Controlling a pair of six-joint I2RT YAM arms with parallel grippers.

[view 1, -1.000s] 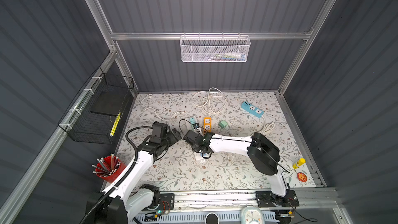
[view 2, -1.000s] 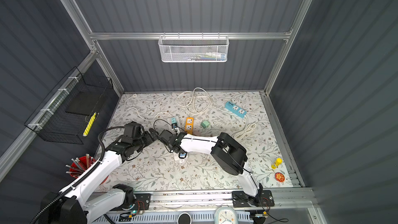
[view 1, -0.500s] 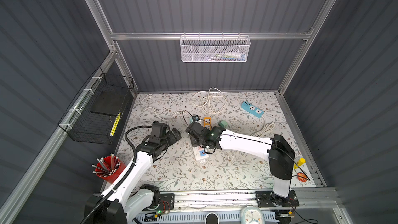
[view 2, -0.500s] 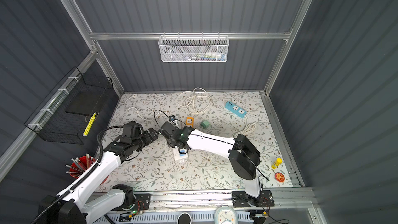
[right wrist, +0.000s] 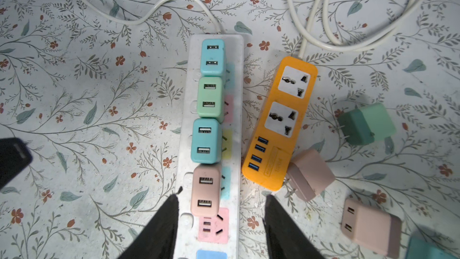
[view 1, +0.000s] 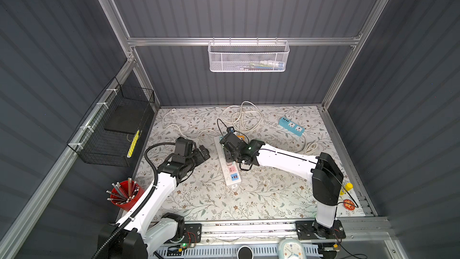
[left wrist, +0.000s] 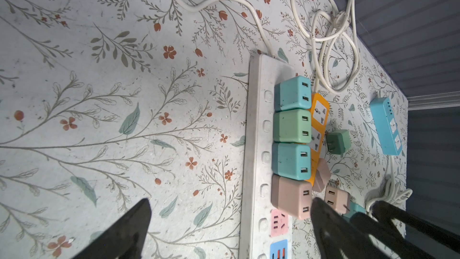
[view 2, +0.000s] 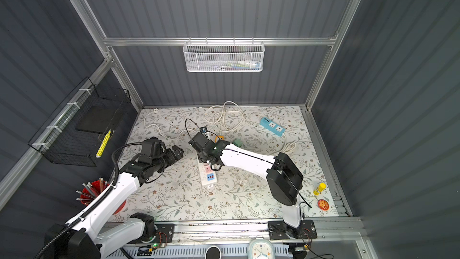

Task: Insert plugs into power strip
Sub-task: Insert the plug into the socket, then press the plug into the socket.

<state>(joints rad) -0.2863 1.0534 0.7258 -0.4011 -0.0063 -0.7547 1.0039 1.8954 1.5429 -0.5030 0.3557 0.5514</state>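
Our right tool (right wrist: pixel 222 196) has lifted clear, jaws apart and empty, leaving a pink plug (right wrist: pixel 205 190) seated fourth in the white power strip (right wrist: pixel 185 145); left tool (left wrist: pixel 230 199) gapes empty. We count four loose plugs (right wrist: pixel 368 123) on the counter (right wrist: pixel 99 95).

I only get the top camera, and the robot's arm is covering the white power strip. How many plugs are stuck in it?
Observer: Four in a row on the white power strip: cord-end teal plug, mint green plug, second teal plug, seated pink plug.
Kid: Is the right tool holding one?
Observer: No, the right tool is open with nothing pinched, hovering over the strip by the seated pink plug.
Kid: Any pink ones lying loose?
Observer: Two: a leaning pink plug against the orange power strip, and a far pink plug lying apart from it.
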